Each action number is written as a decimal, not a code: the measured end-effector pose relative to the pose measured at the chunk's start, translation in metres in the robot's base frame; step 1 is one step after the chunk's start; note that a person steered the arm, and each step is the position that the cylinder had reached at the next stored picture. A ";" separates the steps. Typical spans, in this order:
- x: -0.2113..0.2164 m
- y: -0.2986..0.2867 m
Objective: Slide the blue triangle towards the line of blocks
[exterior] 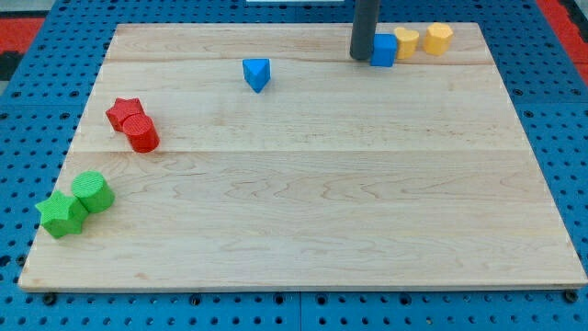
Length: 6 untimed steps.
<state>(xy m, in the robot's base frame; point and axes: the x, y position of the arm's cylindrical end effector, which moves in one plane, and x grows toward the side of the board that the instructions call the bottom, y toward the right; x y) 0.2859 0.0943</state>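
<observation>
1. Green star-shaped block (61,215) and green cylindrical block (93,191): touching pair at the view's lower left of the pale wooden board (303,230). Well apart from the work; no obstruction.
2. Red star-shaped block (123,112) and red cylindrical block (141,133): touching pair at the view's left, above the green pair. Also out of the way.
3. Blue triangular block (257,73): the task's thing. Stands alone on the board's upper part, left of centre, well apart from every other block.
4. My tip (361,56): lower end of the straight dark rod, resting at the view's top, just beside the left face of the blue cube; contact cannot be told. No gripper is fitted, so there is nothing to spread or press together. The tip stands to the right of the triangle, apart from it.
5. Blue cube-shaped block (384,50), yellow block of rounded outline (406,41), yellow hexagonal-looking block (438,39): the line of blocks, running rightward along the top edge.
6. Step in hand, as judged: approach not yet made; the triangle is untouched.
7. Next move, as judged: the tip must round the triangle to its left side, then push rightward and slightly upward.
8. Hindrance: bare board between triangle and line. Risks are brushing the triangle in passing and the angled faces letting it turn off course.
</observation>
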 end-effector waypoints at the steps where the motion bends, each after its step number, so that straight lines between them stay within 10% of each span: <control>1: 0.055 -0.015; 6: 0.009 -0.245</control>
